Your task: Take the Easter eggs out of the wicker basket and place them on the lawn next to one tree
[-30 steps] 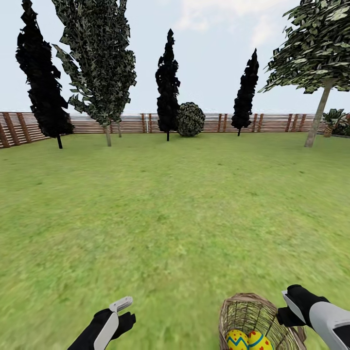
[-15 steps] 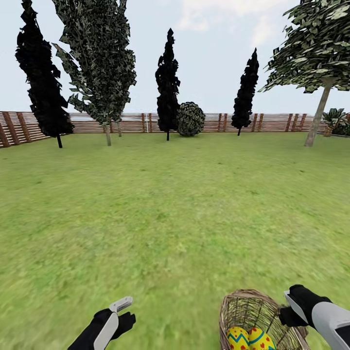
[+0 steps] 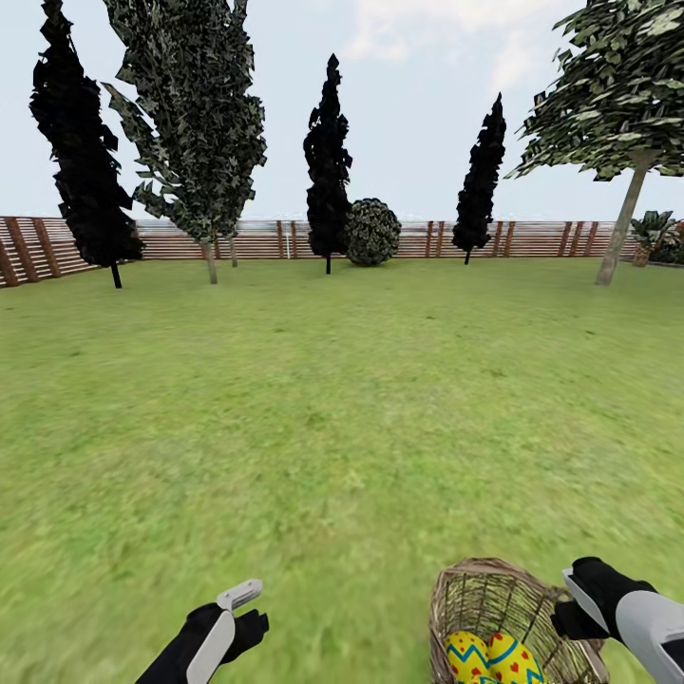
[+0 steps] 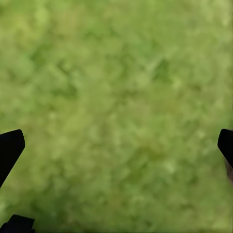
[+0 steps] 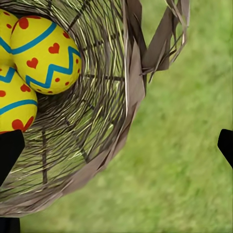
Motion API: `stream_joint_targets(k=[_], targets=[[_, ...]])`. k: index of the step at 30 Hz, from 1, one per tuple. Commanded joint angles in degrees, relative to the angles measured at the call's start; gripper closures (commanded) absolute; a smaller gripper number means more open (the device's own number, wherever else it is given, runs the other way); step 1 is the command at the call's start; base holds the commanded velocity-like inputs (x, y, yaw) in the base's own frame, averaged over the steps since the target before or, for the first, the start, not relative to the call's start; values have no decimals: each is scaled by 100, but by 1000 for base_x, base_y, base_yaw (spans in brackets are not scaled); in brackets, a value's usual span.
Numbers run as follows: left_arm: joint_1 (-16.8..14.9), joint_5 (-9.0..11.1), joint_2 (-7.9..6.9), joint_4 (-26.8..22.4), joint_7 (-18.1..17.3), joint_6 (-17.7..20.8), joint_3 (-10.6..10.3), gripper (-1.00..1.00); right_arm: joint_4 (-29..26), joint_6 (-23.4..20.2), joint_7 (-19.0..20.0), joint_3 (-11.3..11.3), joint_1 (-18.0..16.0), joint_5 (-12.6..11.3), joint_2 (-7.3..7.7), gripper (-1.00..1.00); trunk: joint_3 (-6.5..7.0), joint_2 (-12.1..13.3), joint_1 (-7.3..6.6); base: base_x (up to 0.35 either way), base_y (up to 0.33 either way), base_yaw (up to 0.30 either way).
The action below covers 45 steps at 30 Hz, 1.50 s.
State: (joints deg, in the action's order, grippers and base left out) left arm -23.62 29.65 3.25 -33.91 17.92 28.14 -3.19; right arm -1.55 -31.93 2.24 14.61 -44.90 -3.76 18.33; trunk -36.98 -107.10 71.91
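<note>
The wicker basket (image 3: 508, 608) stands on the lawn (image 3: 342, 408) at the bottom right of the head view, with two yellow Easter eggs (image 3: 467, 655) (image 3: 513, 660) showing inside. In the right wrist view the basket (image 5: 97, 136) holds three eggs (image 5: 46, 53) (image 5: 14, 102) (image 5: 4, 34) close together. My right gripper (image 3: 587, 603) (image 5: 116, 148) hangs open just beside the basket's right rim, with nothing between its fingers. My left gripper (image 3: 236, 613) (image 4: 116, 145) is open over bare grass, well left of the basket. A tree (image 3: 622, 228) with a grey trunk stands far right.
Another leafy tree (image 3: 211, 261) stands on the left. Dark conical trees (image 3: 328, 171) (image 3: 480, 190) (image 3: 85, 171) and a round bush (image 3: 372, 233) line the brown slat fence (image 3: 247, 242). Open grass stretches between me and them.
In the head view the basket sits a little higher and shows more of itself. My right gripper has shifted slightly to the right. The left arm has barely moved.
</note>
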Motion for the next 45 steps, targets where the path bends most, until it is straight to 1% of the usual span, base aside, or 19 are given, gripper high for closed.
stream_joint_targets(k=[1,13,21,35,37,38,39,40,41,42,43,45], targets=[[-2,60,-2,-10,54,14,-25,-100,-12,-33,22,50,-1,-37,3,-100,-25,-45,22,0,0,0],[-2,59,26,-3,54,16,-32,-100,-12,-28,30,42,-1,-46,105,-100,-240,-526,286,0,0,0],[-2,59,18,-5,54,67,-26,-100,-12,-30,31,44,-1,-46,86,-100,-384,-847,461,0,0,0],[-2,48,-37,-36,50,116,-13,-100,-12,-25,31,43,-1,-46,65,-100,-635,-1408,769,0,0,0],[-2,49,-106,-82,47,149,-4,-100,-12,-30,31,44,-1,-46,65,-100,-671,-1488,813,0,0,0],[-4,49,-174,-96,46,197,0,-100,-12,-31,31,47,2,-46,65,-100,-689,-1528,835,0,0,0],[-6,59,-290,-123,43,266,6,-100,-12,-32,31,46,1,-46,65,-100,-707,-1569,857,0,0,0],[-8,75,-444,-179,39,341,11,-100,-12,-30,31,48,0,-46,63,-100,-725,-1609,879,0,0,0],[-9,98,-610,-253,12,415,14,-100,-12,-31,31,49,0,-46,61,-100,-743,-1649,900,0,0,0],[-10,143,-835,-351,-131,519,17,-100,-12,-27,31,49,-1,-46,59,-100,-761,-1689,922,0,0,0],[-10,170,-954,-392,-281,585,18,-100,-12,-28,31,50,-1,-46,58,-100,-779,-1729,944,0,0,0],[-11,197,-1131,-436,-583,703,19,-100,-12,-31,31,49,-1,-46,57,-100,-815,-1809,988,0,0,0]])
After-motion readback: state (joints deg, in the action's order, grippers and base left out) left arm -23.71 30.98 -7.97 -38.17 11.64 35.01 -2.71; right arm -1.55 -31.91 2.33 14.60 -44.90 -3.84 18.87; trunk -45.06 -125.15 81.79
